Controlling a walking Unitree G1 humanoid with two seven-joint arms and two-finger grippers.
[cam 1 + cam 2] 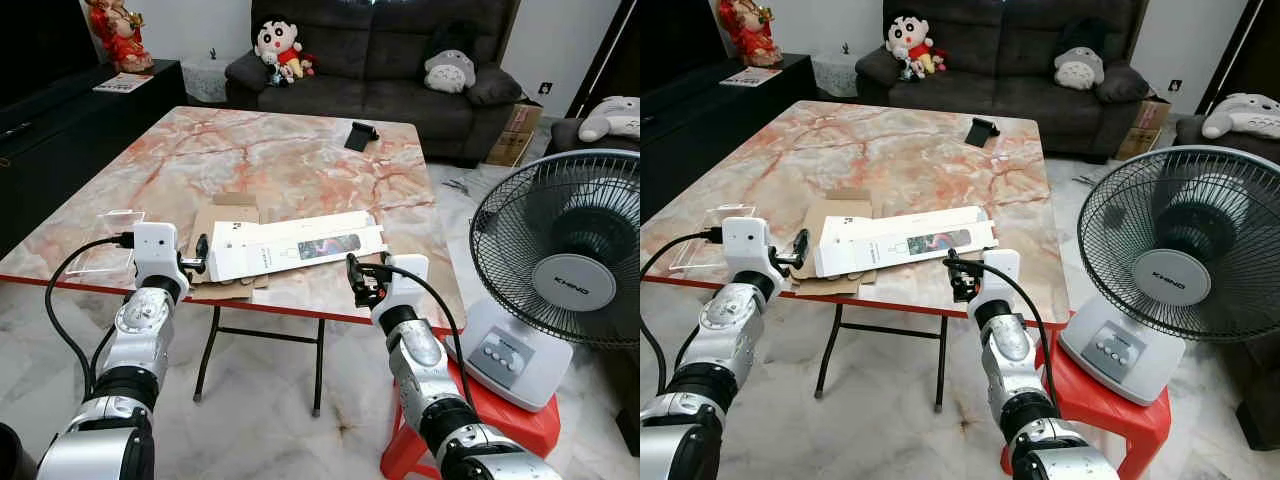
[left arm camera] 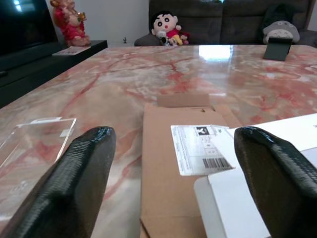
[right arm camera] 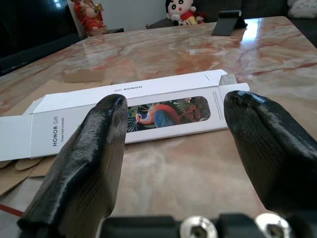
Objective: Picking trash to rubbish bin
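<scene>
The robot has two shiny silver arms made of round, chunky parts with black rings between them. Each arm ends in a white boxy block. A black cable loops out from each block. The left end effector [image 1: 202, 255] and the right end effector [image 1: 354, 280] each have two fingers — long, black and bumpy. Two small silver screws sit below the right one's fingers [image 3: 94, 163].
</scene>
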